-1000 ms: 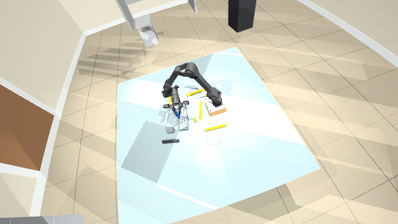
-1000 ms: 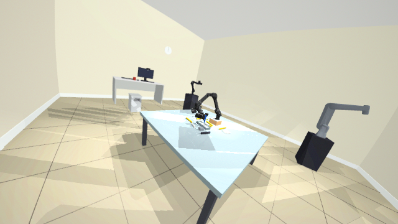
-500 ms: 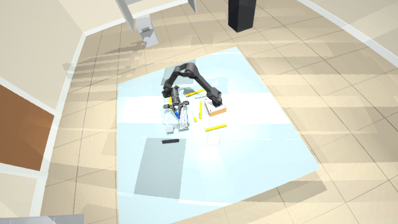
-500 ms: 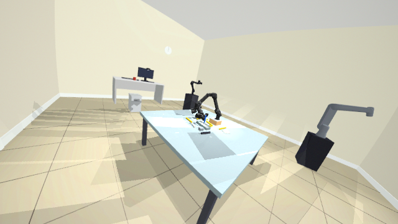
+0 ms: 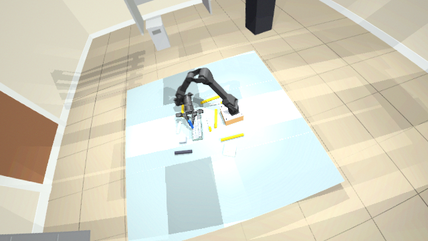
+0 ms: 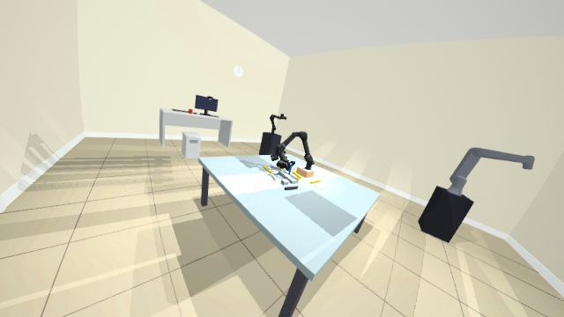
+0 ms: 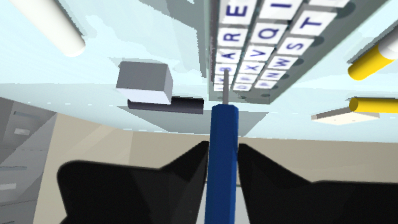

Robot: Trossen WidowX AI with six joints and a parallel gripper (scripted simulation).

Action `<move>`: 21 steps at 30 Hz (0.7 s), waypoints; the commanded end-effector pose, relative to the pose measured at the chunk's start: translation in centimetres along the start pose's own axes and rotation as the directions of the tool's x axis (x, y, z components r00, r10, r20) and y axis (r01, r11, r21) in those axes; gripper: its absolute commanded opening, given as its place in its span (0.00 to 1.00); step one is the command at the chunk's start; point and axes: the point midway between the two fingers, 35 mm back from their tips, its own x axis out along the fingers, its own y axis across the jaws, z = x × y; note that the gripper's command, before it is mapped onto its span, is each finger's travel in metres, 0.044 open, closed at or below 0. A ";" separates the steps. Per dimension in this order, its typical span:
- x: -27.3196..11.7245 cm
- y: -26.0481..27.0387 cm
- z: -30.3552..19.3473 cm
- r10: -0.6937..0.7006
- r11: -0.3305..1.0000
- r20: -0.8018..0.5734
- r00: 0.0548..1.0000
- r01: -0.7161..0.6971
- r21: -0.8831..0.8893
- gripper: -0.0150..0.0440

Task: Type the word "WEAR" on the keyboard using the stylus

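Observation:
My gripper [image 5: 190,120] [image 7: 223,148] is shut on the blue stylus [image 5: 190,124] [image 6: 291,168] [image 7: 223,165], which points away from the wrist camera with its thin grey tip forward. The keyboard [image 5: 197,131] [image 7: 260,96] lies on the table beyond the fingers. In the wrist view its rows of white keys run away from the tip, with E, R, A and B in the left row, and W, S and T in the right row. The tip overlaps the B key in that view, just short of A. Whether it touches a key cannot be told.
A grey block [image 5: 182,140] [image 7: 142,80] and a dark bar [image 5: 183,152] [image 6: 291,187] [image 7: 165,106] lie near the keyboard. Yellow sticks [image 5: 215,118] [image 5: 232,136] and an orange-sided box [image 5: 234,120] [image 6: 305,173] are on its other side. A white tile [image 5: 229,150] lies beyond.

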 end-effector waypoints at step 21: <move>0.7 0.0 1.1 0.002 1.000 -0.005 1.000 -0.002 0.004 0.39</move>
